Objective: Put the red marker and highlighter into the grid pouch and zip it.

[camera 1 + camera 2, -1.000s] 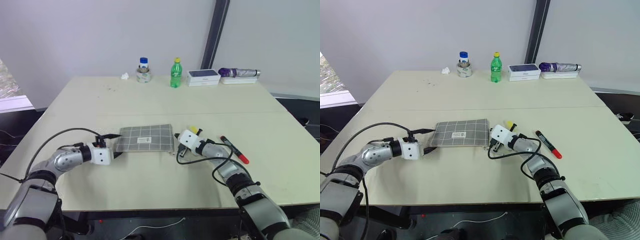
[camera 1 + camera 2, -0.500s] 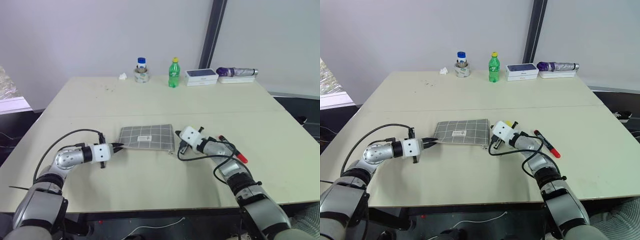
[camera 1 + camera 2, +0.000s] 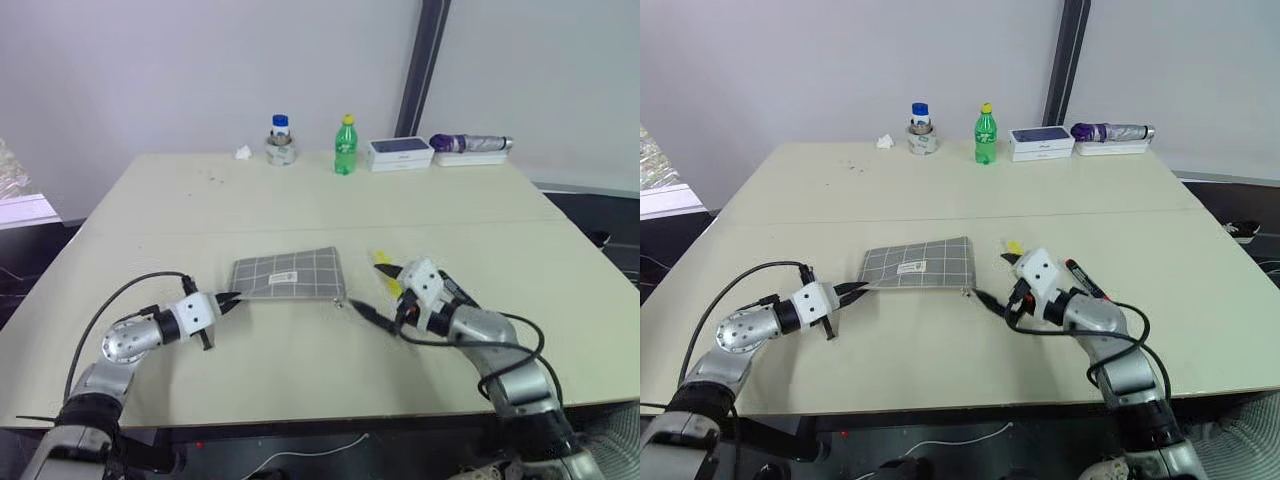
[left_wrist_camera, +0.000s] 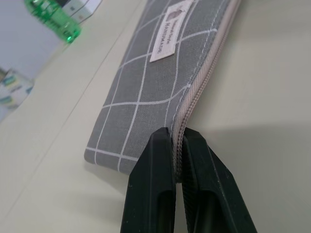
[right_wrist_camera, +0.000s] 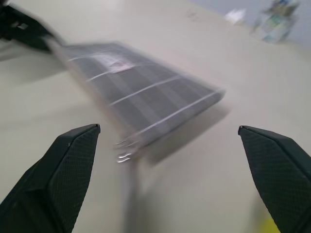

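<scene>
The grid pouch (image 3: 288, 275) lies flat near the middle of the table, label up. My left gripper (image 3: 228, 298) is shut on the zipper edge at the pouch's left corner, seen close in the left wrist view (image 4: 177, 135). My right gripper (image 5: 168, 128) is open, fingers wide apart, a short way back from the pouch's right end and its pull tab (image 5: 124, 148). The yellow highlighter (image 3: 1014, 247) lies on the table right beside the right gripper. The red marker (image 3: 1083, 278) lies just right of that hand, partly hidden by it.
Along the table's far edge stand a small jar (image 3: 280, 140), a green bottle (image 3: 346, 158), a white box (image 3: 400, 152) and a purple umbrella (image 3: 470, 144). A crumpled tissue (image 3: 243, 153) lies left of the jar.
My left gripper closed on the pouch's left corner. My right gripper let go at the pouch's right end, opened wide and drew back toward me.
</scene>
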Robot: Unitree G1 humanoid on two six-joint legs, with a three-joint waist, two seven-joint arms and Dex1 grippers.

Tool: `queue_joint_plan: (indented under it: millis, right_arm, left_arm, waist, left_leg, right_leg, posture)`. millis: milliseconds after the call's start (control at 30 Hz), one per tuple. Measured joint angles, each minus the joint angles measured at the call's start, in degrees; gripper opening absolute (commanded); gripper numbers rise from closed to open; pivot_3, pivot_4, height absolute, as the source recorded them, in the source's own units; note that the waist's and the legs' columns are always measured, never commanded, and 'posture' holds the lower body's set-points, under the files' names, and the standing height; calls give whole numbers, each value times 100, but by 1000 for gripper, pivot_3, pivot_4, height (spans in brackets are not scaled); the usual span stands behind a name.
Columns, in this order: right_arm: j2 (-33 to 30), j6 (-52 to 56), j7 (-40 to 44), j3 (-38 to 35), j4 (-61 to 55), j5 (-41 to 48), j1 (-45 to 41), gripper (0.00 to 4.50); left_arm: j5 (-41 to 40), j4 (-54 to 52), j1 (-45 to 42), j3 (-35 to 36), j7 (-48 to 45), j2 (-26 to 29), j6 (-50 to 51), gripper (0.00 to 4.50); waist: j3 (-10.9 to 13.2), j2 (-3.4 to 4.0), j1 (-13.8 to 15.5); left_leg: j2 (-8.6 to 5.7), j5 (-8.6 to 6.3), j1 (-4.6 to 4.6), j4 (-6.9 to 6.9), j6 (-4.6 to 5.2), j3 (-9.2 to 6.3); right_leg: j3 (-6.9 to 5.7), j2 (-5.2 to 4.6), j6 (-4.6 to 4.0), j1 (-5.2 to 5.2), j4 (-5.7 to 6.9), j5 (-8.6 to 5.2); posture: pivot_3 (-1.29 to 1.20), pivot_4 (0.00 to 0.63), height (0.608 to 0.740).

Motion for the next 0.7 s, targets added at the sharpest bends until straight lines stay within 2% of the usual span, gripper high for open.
queue_joint_plan:
  millis: [100, 233, 533, 600, 667, 700]
  right_arm:
    - [103, 219, -375, 187, 6, -326, 46, 4447]
    - [393, 485, -728, 277, 52, -418, -142, 4447]
    - [753, 510, -1029, 518, 767, -675, -434, 4447]
    - [793, 509, -1073, 546, 892, -759, -465, 3954]
    - [856, 531, -1079, 581, 939, -772, -471, 3188]
    - [897, 550, -1092, 591, 944, -783, -477, 2648]
  left_arm:
    - [31, -1115, 451, 42, 360, -133, 974, 0]
    - [198, -2083, 733, 26, 637, -200, 1908, 0]
    - [230, -2896, 1019, 0, 718, -243, 2695, 0]
    - [228, -2956, 1037, -2, 720, -280, 2765, 0]
    - [228, -2979, 1054, -5, 722, -318, 2795, 0]
    - [227, -3022, 1069, -8, 723, -337, 2841, 0]
  waist:
    - [1, -1, 12]
    - [2, -2, 16]
    - [2, -2, 18]
    - [2, -2, 15]
    - [2, -2, 8]
    - [2, -2, 6]
  left_leg:
    - [-1, 0, 1, 2, 0, -3]
    - [-2, 0, 1, 0, -1, -4]
    - [-3, 0, 0, -2, -1, -4]
    - [-3, 0, 0, -2, -1, -3]
    - [-2, 0, 0, -3, -1, -3]
    - [-2, 0, 0, -4, -1, -3]
  right_leg:
    - [0, 0, 0, 1, 4, 0]
    - [0, 2, -1, 0, 3, 0]
    - [1, 2, -1, 0, -2, 0]
    - [1, 2, -1, -1, -2, 0]
    - [2, 2, -1, -1, -2, 0]
    - [2, 3, -1, -1, -2, 0]
  posture:
    - [0, 150, 740]
    - [0, 150, 740]
    - [0, 150, 740]
    - [0, 150, 740]
    - [0, 150, 740]
    - [0, 150, 740]
